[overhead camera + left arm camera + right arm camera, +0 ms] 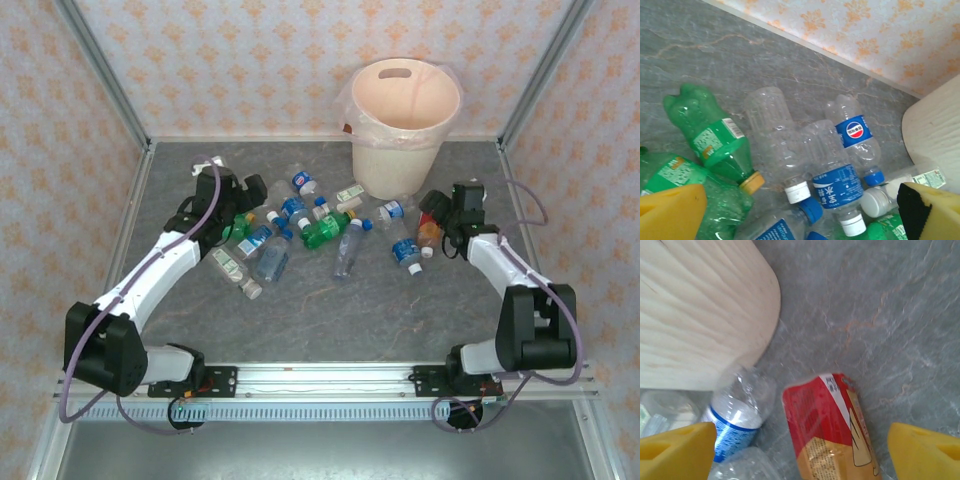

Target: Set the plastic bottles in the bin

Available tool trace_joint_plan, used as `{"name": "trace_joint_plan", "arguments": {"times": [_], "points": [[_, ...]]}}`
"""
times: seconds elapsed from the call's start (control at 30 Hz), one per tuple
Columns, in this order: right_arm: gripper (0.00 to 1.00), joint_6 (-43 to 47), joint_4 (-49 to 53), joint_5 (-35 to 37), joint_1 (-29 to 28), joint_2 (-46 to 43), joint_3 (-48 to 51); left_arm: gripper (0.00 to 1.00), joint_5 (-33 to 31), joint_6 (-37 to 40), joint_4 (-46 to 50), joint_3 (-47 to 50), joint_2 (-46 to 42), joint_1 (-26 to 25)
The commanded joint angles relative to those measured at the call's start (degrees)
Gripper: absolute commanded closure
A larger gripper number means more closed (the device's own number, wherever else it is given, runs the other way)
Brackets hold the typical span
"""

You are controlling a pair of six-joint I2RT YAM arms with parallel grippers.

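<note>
left gripper (800, 212): spread wide over the bottles (325, 230) | right gripper (801, 450): spread, red-labelled bottle (830, 430) below its pads | bottles: scattered on table (350, 320), beside the bin (405, 150)

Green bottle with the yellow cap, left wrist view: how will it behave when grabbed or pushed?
The green bottle looks empty, no liquid visible, so probably light. It lies on its side on the smooth table, so a nudge may roll or skid it. Its thin glossy wall will likely flex under squeeze.
</note>
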State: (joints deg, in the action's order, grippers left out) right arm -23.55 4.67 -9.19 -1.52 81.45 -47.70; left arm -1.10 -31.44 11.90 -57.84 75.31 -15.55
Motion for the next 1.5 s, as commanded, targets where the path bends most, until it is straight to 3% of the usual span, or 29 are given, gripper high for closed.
{"name": "trace_joint_plan", "arguments": {"times": [0.0,0.17,0.37,1.2,1.47], "points": [[0.15,1.14,3.21,-0.38,-0.32,2.64,-2.64,0.01,-1.39,-0.99,2.35,-3.62,0.49,-3.12],[0.18,1.69,5.19,-0.33,-0.33,6.94,-5.06,0.01,3.76,2.15,2.93,-7.73,1.75,-6.05],[0.21,2.19,8.17,-2.35,-0.62,11.7,-8.51,0.01,3.74,4.37,2.95,-9.27,1.64,-9.4],[0.21,5.51,13.84,-0.68,-1.38,19.15,-12.59,0.01,4.76,5.95,3.94,-12.56,3.91,-11.0],[0.37,5.36,13.88,0.22,-1.64,18.06,-12.8,0.01,4.53,6.21,4.36,-13.6,4.45,-11.09]]}}
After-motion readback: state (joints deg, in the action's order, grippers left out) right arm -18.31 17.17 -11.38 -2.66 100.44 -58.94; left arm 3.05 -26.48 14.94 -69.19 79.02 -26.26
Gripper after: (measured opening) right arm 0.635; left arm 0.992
